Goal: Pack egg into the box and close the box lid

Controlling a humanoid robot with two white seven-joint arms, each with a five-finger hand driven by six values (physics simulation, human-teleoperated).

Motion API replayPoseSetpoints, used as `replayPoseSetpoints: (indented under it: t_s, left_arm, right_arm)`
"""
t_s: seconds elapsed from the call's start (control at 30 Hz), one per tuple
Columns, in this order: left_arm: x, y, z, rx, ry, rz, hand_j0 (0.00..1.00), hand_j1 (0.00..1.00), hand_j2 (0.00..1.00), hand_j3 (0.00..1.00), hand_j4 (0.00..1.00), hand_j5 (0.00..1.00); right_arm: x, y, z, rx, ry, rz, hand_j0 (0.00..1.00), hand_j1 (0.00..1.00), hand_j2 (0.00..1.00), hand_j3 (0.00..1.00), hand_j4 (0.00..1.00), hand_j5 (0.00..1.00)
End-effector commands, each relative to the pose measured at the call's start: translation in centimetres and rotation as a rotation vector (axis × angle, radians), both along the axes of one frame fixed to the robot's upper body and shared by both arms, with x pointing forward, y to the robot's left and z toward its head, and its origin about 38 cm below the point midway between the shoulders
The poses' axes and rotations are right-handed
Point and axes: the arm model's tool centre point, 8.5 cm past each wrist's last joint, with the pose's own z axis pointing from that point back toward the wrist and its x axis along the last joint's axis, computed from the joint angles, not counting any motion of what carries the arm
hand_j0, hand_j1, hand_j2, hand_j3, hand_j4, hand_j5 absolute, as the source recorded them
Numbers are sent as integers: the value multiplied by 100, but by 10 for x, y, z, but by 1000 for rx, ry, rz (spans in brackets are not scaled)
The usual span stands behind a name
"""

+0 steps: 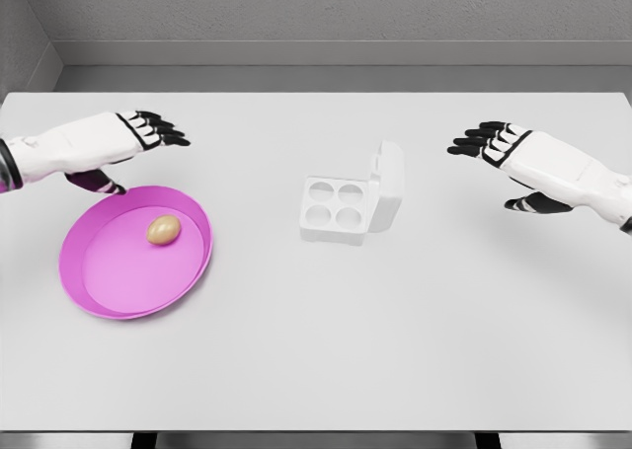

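A tan egg (164, 230) lies inside a pink round dish (99, 289) on the left of the white table. A white egg box (336, 208) with several empty cups sits near the middle, its lid (389, 185) standing upright on the right side. My left hand (148, 131) hovers just above and behind the dish, fingers spread and holding nothing. At the right, my right hand (486, 139) hangs over the table, well to the right of the box, fingers extended and holding nothing.
The white table (316, 370) runs to a front edge at the bottom of the view. A grey wall stands behind its far edge.
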Motion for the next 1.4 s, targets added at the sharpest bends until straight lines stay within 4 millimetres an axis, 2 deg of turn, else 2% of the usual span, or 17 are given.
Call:
replayPoseSetpoints:
  t_s: [0.0, 0.17, 0.27, 0.4, 0.43, 0.47, 0.63, 0.77, 1.07, 1.27, 1.37]
  left_arm:
    - [-4, 6, -3, -40, 66, 36, 100, 100, 100, 100, 100, 100]
    - [-4, 23, 12, -80, 115, 93, 100, 100, 100, 100, 100, 100]
    - [-6, 20, 8, -56, 152, 83, 100, 100, 100, 100, 100, 100]
    - [-19, 6, -24, 5, 361, 41, 100, 100, 100, 100, 100, 100]
    - [-20, -1, -23, -1, 376, 22, 100, 100, 100, 100, 100, 100]
    - [-21, -5, -22, -9, 378, 11, 100, 100, 100, 100, 100, 100]
    - [-23, 0, -25, -15, 428, 28, 100, 100, 100, 100, 100, 100]
    - [-21, 3, -24, -30, 430, 42, 100, 100, 100, 100, 100, 100]
    - [-20, 1, -21, -75, 432, 50, 100, 100, 100, 100, 100, 100]
    - [-22, -2, -29, -79, 456, 45, 100, 100, 100, 100, 100, 100]
    - [-20, -3, -32, -80, 459, 49, 92, 92, 92, 92, 92, 92]
  right_arm:
    - [0, -1, -1, -11, 14, 0, 100, 100, 100, 100, 100, 100]
    - [2, -2, 4, -9, 3, -6, 100, 100, 100, 100, 100, 100]
    - [2, -4, 3, -11, 7, -9, 100, 100, 100, 100, 100, 100]
    - [2, -3, 3, -10, 6, -8, 100, 100, 100, 100, 100, 100]
    - [2, -4, 2, -12, 9, -9, 100, 100, 100, 100, 100, 100]
    - [2, -4, 2, -12, 9, -9, 100, 100, 100, 100, 100, 100]
    - [6, -1, 6, -2, -4, -9, 100, 100, 100, 100, 100, 100]
    - [11, -14, 5, -7, 3, -48, 100, 100, 100, 100, 100, 100]
    - [11, -13, 5, -6, 1, -47, 100, 100, 100, 100, 100, 100]
    - [12, -8, 4, 5, 1, -40, 100, 100, 100, 100, 100, 100]
    - [13, -5, 4, 12, -2, -34, 100, 100, 100, 100, 100, 100]
